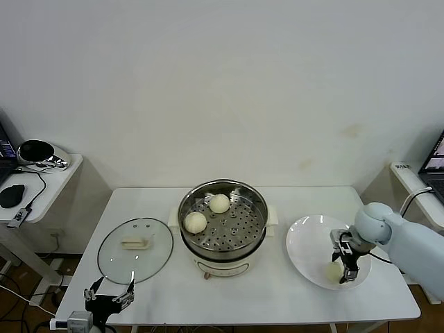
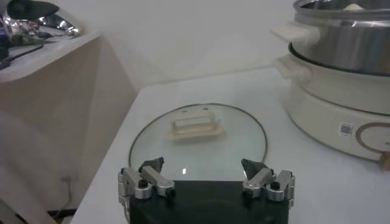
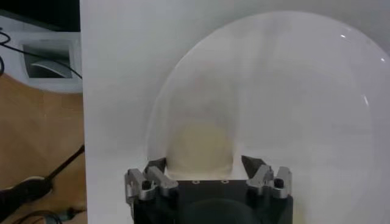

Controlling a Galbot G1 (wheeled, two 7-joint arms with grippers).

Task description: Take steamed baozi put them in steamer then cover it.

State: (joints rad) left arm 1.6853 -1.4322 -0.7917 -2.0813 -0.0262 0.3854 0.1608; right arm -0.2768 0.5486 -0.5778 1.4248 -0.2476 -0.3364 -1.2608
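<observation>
Steamer [image 1: 223,225] sits mid-desk [image 1: 277,295], uncovered, w/ two baozi [image 1: 220,203] [image 1: 195,222] on its perforated tray, both toward the robot's left half, close to each other but apart. In left wrist view the steamer's steel wall and cream base [image 2: 341,103] show at one side.

Cover [image 1: 135,250] lies flat on the desk left of the steamer, handle up, not touching it. Left tool [image 1: 109,297] hangs at the desk's near-left edge, just beside the cover's near rim; fingers spread wide, nothing between them. Left wrist view: cover [image 2: 198,137] ahead of the left tool [image 2: 204,168], its rim running under the fingertips [image 2: 153,164].

White plate [image 1: 305,243] right of the steamer, just beside its handle. Right tool [image 1: 345,267] is down over the plate's near-right part, straddling a third baozi [image 1: 334,273]. Right wrist view: that baozi [image 3: 200,143] lies between the fingers of the right tool [image 3: 205,164], fingertips [image 3: 156,165] on either side of it; fingers wide apart, can't tell if they press on the bun yet. Plate [image 3: 317,97] fills most of that view.

Side table [image 1: 41,184] far left w/ a dark mouse and a shiny object.
</observation>
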